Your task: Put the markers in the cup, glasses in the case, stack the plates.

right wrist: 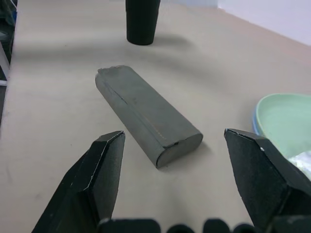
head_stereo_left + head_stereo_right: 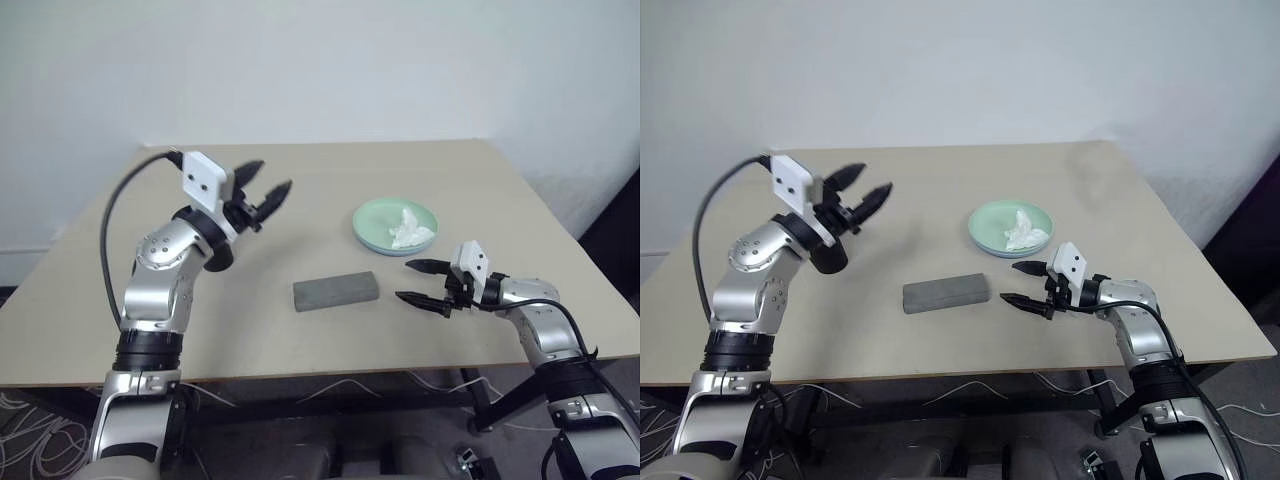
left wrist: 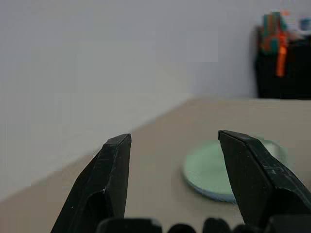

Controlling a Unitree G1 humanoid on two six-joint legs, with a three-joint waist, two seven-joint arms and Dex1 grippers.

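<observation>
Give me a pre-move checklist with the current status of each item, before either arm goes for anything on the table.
1. Left gripper open and empty, raised above the table: ok.
2. Right gripper open and empty, pointing at the grey case: ok.
3. Case lying flat and apart from the plates: ok.
4. Plates stacked: the mint green plate seems to rest on a blue one whose edge shows beneath: ok, probably.
5. Top plate free of clutter: crumpled white tissue lies on it: not ok.
6. Glasses inside the case: cannot tell.
</observation>
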